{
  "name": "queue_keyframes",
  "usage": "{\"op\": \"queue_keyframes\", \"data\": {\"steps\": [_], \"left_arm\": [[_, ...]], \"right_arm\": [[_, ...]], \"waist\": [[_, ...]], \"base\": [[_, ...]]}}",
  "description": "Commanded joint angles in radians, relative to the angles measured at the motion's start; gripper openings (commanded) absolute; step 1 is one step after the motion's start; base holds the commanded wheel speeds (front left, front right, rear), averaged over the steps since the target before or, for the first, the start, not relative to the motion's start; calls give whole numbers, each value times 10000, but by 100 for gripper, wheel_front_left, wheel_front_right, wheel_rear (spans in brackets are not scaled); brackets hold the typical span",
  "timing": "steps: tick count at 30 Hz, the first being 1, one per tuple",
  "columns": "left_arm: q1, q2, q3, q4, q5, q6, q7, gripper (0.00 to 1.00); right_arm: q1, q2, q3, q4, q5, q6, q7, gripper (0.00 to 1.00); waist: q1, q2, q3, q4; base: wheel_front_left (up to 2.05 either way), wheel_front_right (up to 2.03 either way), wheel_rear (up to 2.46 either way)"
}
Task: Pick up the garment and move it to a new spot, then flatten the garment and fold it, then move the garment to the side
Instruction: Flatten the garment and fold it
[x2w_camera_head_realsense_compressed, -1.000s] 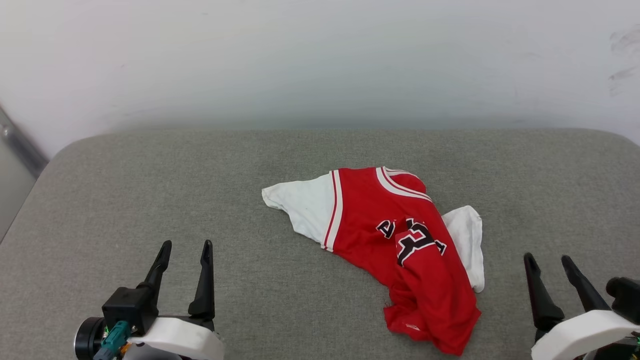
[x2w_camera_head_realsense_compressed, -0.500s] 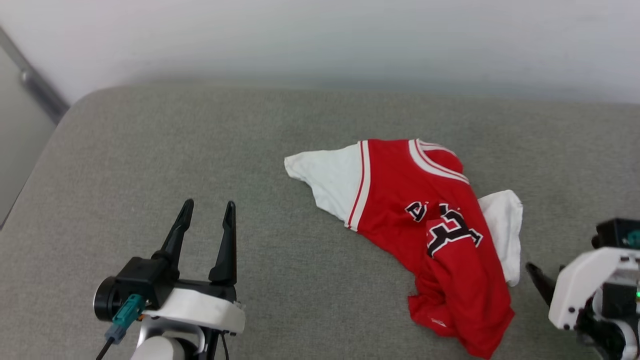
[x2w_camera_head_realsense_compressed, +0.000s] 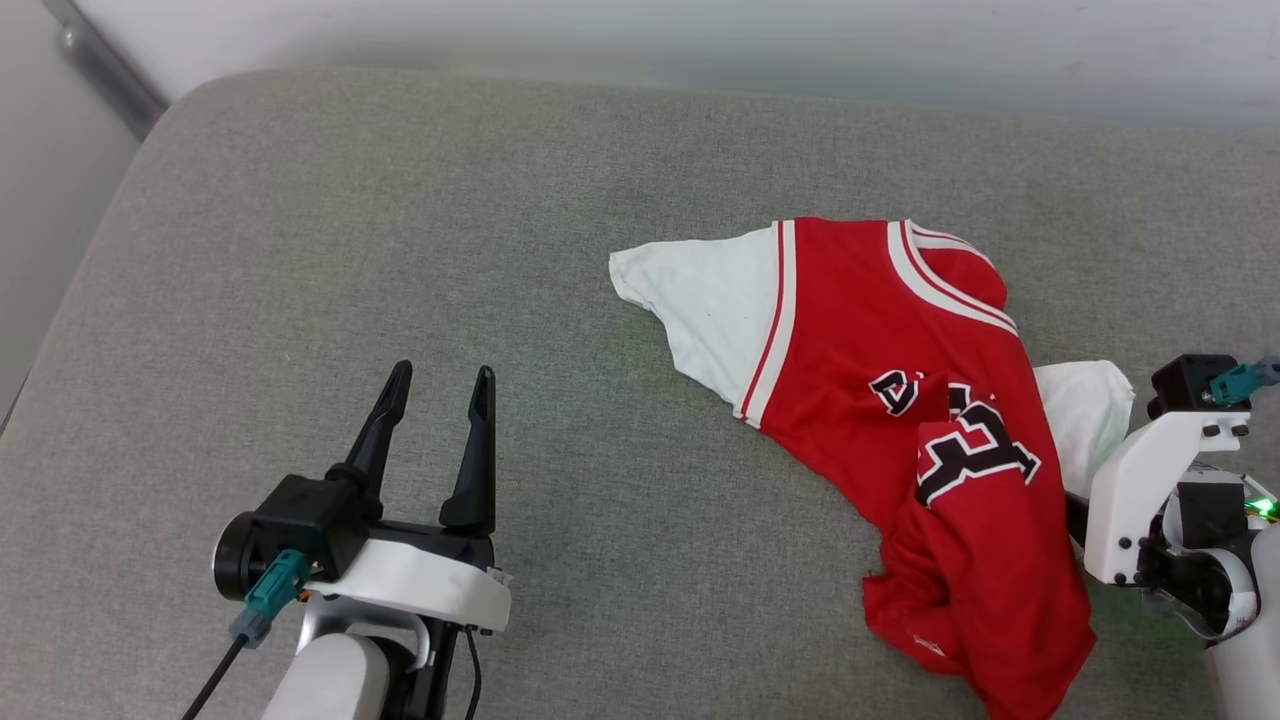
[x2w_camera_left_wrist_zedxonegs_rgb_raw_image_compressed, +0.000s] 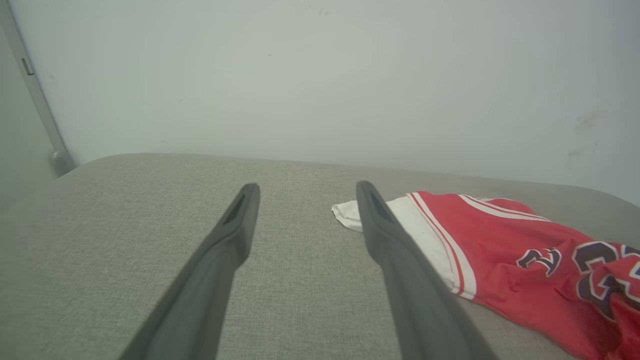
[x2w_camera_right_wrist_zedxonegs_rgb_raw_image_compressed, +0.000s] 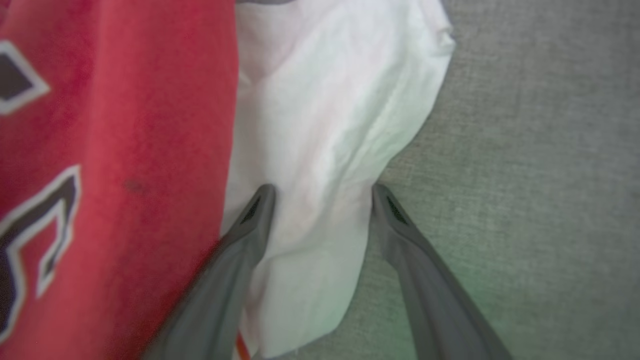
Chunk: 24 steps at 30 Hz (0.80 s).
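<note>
The garment (x2w_camera_head_realsense_compressed: 880, 380) is a red jersey with white sleeves and a black number, lying crumpled on the right of the grey padded surface (x2w_camera_head_realsense_compressed: 500, 200). In the head view my left gripper (x2w_camera_head_realsense_compressed: 442, 372) is open and empty, left of the garment and apart from it. In the left wrist view the left gripper (x2w_camera_left_wrist_zedxonegs_rgb_raw_image_compressed: 307, 186) points past the garment (x2w_camera_left_wrist_zedxonegs_rgb_raw_image_compressed: 505, 245) and its near white sleeve. My right arm's wrist (x2w_camera_head_realsense_compressed: 1150, 490) stands at the garment's right edge. In the right wrist view the right gripper (x2w_camera_right_wrist_zedxonegs_rgb_raw_image_compressed: 324, 189) is open, fingers pointing down astride the white sleeve (x2w_camera_right_wrist_zedxonegs_rgb_raw_image_compressed: 330, 110).
A white wall (x2w_camera_left_wrist_zedxonegs_rgb_raw_image_compressed: 320, 75) rises behind the surface. A metal rail (x2w_camera_head_realsense_compressed: 100, 60) runs along the wall at the upper left. The surface's rounded left edge (x2w_camera_head_realsense_compressed: 90, 260) drops off beside my left arm.
The head camera has tilted down and shifted, so the whole picture moved. My right gripper has turned fingers-down and come over the garment's right white sleeve. The left gripper has moved only a little.
</note>
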Motion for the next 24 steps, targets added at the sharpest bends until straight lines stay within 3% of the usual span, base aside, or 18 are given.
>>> {"op": "queue_keyframes", "data": {"steps": [1,2,3,4,10,16,24], "left_arm": [[-79,-78,92,50,90,-78,-23,100],[-72,-116,148,82,143,-109,-23,100],[-42,-140,201,102,174,-147,-23,100],[92,-195,356,133,287,-191,-23,100],[304,-178,597,175,472,-285,-23,100],[430,-185,691,172,515,-328,-23,100],[577,-126,781,251,538,-340,-23,100]], "right_arm": [[232,67,280,561,158,-3,197,65],[227,57,351,672,237,-1,213,38],[181,30,435,716,280,-1,145,5],[-137,-136,547,645,345,-1,-245,0],[-468,-560,55,-22,109,-3,-1358,0],[277,-728,-1062,-465,-179,-3,-1488,0],[1622,-149,-2909,291,-755,-3,-1932,0]], "waist": [[-1,0,-18,0],[-1,0,-41,-16],[-1,0,-76,-47],[-1,0,-205,-192],[-1,0,-554,-575],[-1,0,-750,-843],[-1,0,-817,-1102]], "base": [[0,0,0],[0,0,0],[0,0,0],[0,0,0],[0,0,0],[0,0,0],[0,0,0]]}}
